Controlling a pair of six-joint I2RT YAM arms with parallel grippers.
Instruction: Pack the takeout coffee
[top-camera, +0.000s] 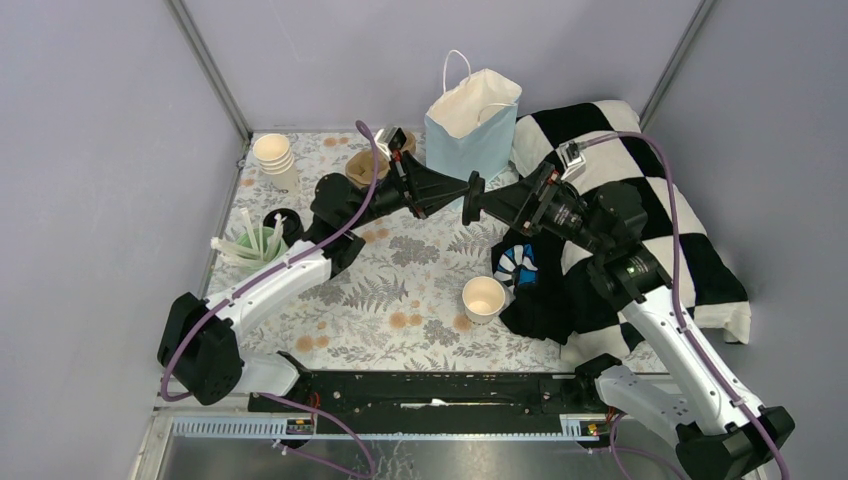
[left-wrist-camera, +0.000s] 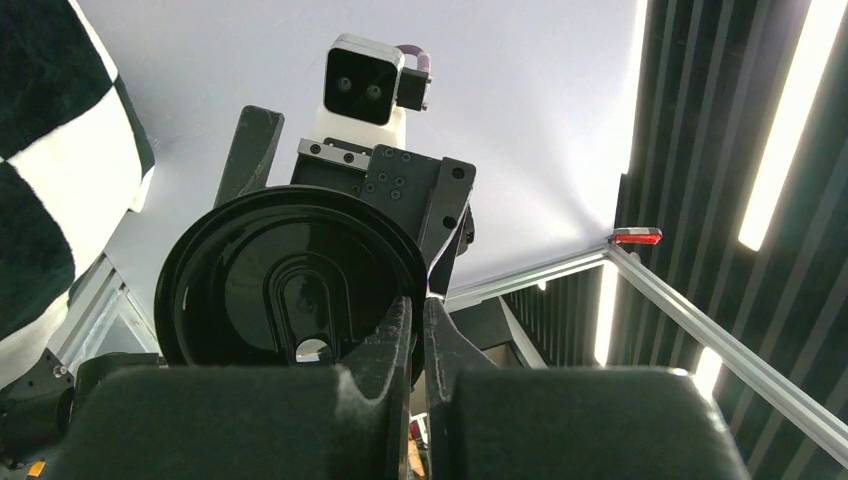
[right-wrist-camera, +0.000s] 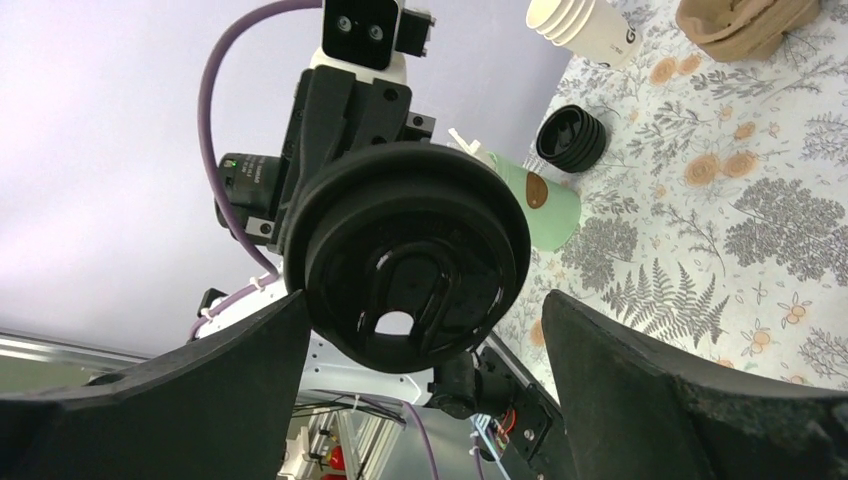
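My left gripper (top-camera: 461, 191) (left-wrist-camera: 421, 306) is shut on the rim of a round black plastic lid (top-camera: 469, 190) (left-wrist-camera: 290, 285), holding it on edge in the air over the middle of the table. My right gripper (top-camera: 482, 205) (right-wrist-camera: 425, 300) faces it from the right, open, one finger on each side of the lid (right-wrist-camera: 408, 268) without touching it. A small white paper cup (top-camera: 484, 298) of the takeout coffee stands upright and open-topped on the floral cloth, below both grippers. The light blue paper bag (top-camera: 472, 125) stands open at the back.
A stack of cream paper cups (top-camera: 275, 157) (right-wrist-camera: 580, 25) stands at the back left, with a stack of black lids (top-camera: 286, 223) (right-wrist-camera: 571, 140) and a mint-green cup of white sticks (top-camera: 250, 246) nearby. A brown paper item (top-camera: 365, 166) lies behind. A checkered blanket (top-camera: 650, 215) covers the right side.
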